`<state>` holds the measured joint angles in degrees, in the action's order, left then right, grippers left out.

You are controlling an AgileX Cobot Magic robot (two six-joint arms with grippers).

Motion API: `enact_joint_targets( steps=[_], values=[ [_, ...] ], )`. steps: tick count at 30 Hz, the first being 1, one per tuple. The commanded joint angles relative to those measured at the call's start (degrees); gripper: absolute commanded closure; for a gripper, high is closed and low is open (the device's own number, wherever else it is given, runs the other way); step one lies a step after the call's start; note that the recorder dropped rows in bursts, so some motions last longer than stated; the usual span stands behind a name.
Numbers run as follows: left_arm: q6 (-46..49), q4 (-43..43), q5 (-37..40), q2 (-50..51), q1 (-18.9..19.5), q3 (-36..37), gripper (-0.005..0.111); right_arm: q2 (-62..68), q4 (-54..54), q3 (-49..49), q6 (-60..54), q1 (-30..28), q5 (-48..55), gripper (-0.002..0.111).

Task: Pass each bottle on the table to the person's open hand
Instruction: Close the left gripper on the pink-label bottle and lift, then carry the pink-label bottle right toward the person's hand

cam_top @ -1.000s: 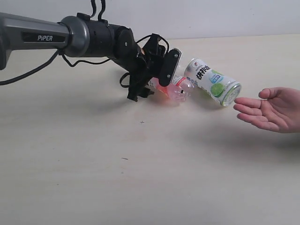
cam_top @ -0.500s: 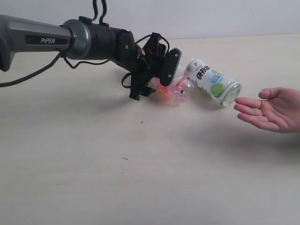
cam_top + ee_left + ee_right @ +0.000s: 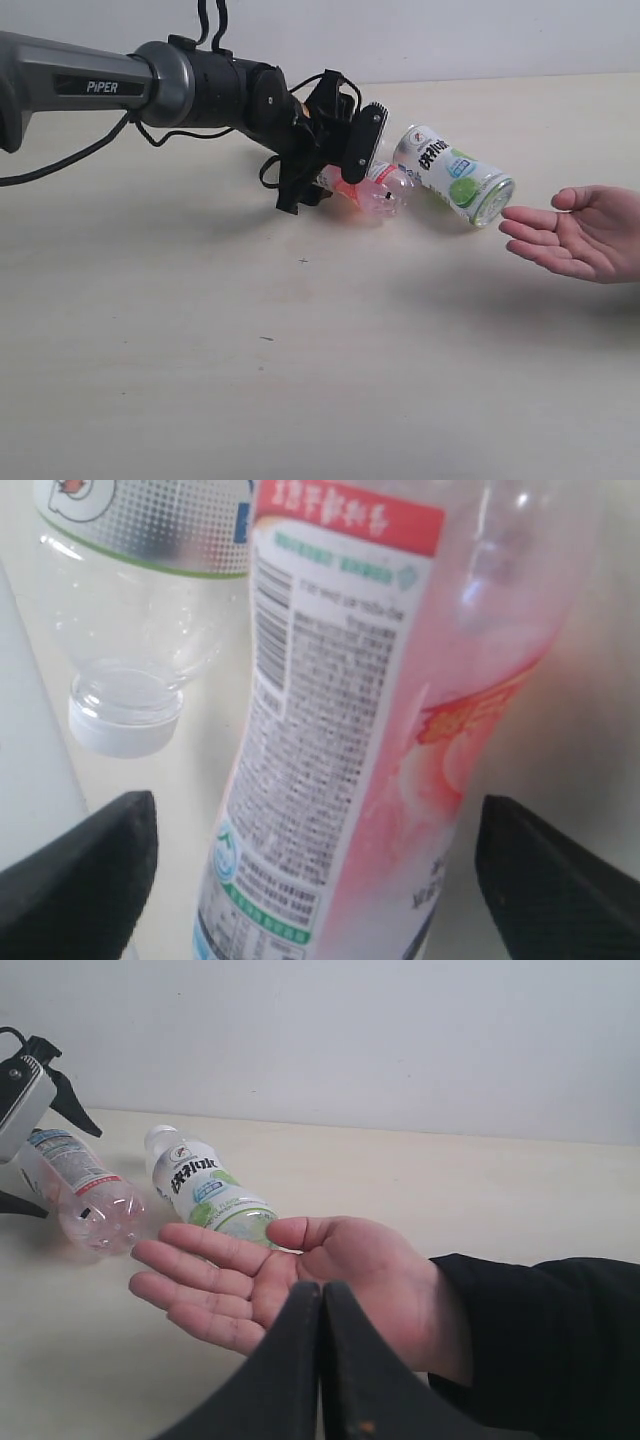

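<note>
Lime bottle (image 3: 455,175) between pink bottle (image 3: 376,188), hand (image 3: 578,232)

Left gripper (image 3: 338,175) astride pink bottle (image 3: 384,190) beside green-lime bottle (image 3: 455,176).

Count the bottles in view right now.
2. The pink-label bottle lies between the fingers of the open left gripper. The green-lime bottle lies on its side on the table beside it, toward the person's open hand. Any others are out of view.
</note>
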<state>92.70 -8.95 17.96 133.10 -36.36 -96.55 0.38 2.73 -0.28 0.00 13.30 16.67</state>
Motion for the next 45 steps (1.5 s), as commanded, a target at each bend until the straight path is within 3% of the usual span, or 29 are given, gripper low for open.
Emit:
enact_joint_targets(
  steps=[1,6,15,25,36,45],
  values=[
    [0.0,-0.3,-1.1,0.6,-0.2,-0.3,0.025,-0.4,0.1,0.3,0.0,0.2,-0.4,0.108],
    [0.0,-0.3,-1.4,0.6,-0.2,-0.3,0.041,-0.4,0.1,0.3,0.0,0.2,-0.4,0.108],
    [-0.4,-0.3,-1.4,0.6,-0.2,-0.3,0.107,-0.4,0.1,0.3,0.0,0.2,-0.4,0.108],
    [-11.4,-0.7,1.5,-3.5,-0.2,-0.3,0.107,-0.4,0.1,0.3,0.0,0.2,-0.4,0.108],
    [-27.2,-1.1,19.2,-12.2,-1.0,-0.3,0.107,-0.4,0.1,0.3,0.0,0.2,-0.4,0.108],
    [-45.6,-2.2,30.8,-18.2,-7.7,-0.3,0.107,-0.4,0.1,0.3,0.0,0.2,-0.4,0.108]
  ],
)
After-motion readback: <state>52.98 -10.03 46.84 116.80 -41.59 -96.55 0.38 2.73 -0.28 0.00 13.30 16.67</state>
